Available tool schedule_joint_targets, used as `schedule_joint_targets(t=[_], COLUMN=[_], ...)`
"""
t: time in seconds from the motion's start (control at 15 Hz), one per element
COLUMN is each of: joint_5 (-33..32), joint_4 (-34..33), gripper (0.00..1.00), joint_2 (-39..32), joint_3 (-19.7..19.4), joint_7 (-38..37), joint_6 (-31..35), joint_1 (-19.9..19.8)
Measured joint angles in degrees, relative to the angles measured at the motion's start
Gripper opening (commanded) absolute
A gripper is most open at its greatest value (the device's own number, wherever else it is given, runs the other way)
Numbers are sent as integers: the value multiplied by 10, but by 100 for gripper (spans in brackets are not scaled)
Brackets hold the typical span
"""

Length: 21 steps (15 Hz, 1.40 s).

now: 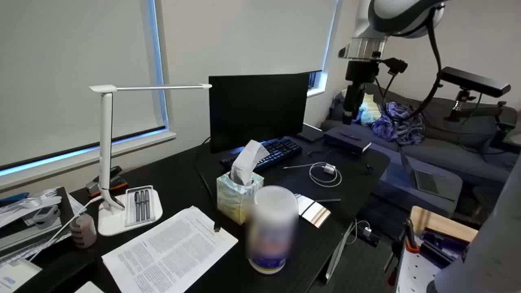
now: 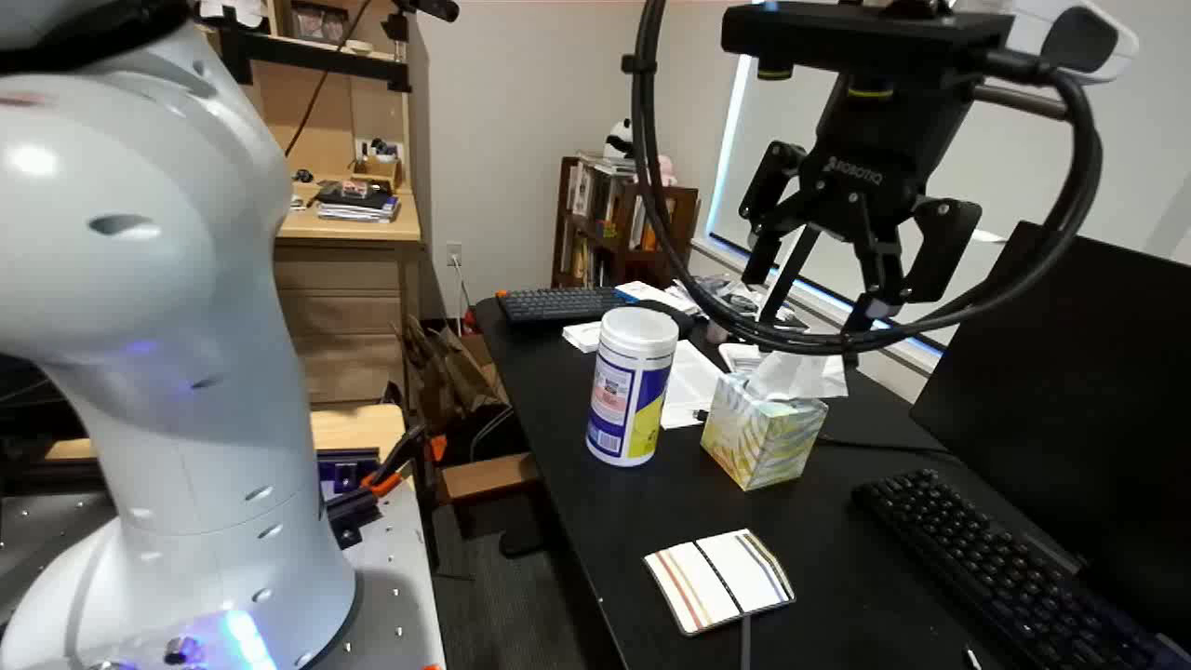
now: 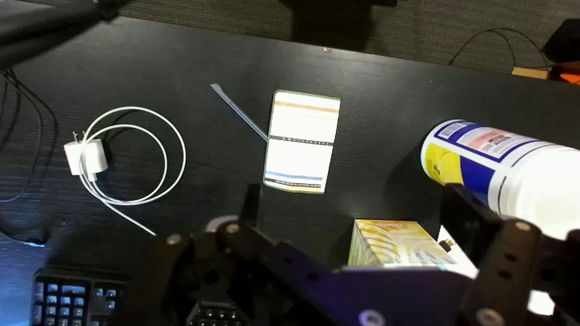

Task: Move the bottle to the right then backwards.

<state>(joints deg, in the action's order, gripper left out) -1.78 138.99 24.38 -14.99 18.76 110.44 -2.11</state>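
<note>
The bottle [image 2: 633, 386] stands upright on the black desk, a white-capped cylinder with a purple-blue and yellow label. It also shows in an exterior view [image 1: 273, 228], its label blurred there, in front of the tissue box. In the wrist view the bottle [image 3: 480, 149] is at the right, partly hidden by a finger and cut by the frame edge. My gripper [image 2: 809, 340] is open and empty, well above the desk and apart from the bottle. It also shows high over the desk in an exterior view [image 1: 348, 120]. In the wrist view its fingertips [image 3: 351, 194] are wide apart.
A pale green tissue box [image 2: 758, 437] stands close beside the bottle. A striped notebook [image 3: 301, 142], a coiled white cable [image 1: 325, 175], a keyboard [image 2: 986, 549], a monitor [image 1: 258, 112], papers [image 1: 171, 248] and a lamp [image 1: 106, 142] are on the desk.
</note>
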Motion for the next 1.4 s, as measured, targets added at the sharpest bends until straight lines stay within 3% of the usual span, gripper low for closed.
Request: schedule_joint_targets(t=[0.87, 1.4], joint_5=[1, 91], joint_4=[-2, -54], gripper=[100, 100], joint_2=[-3, -99], joint_3=[15, 76], joint_7=[0, 11], joint_6=[7, 101], joint_1=[4, 79])
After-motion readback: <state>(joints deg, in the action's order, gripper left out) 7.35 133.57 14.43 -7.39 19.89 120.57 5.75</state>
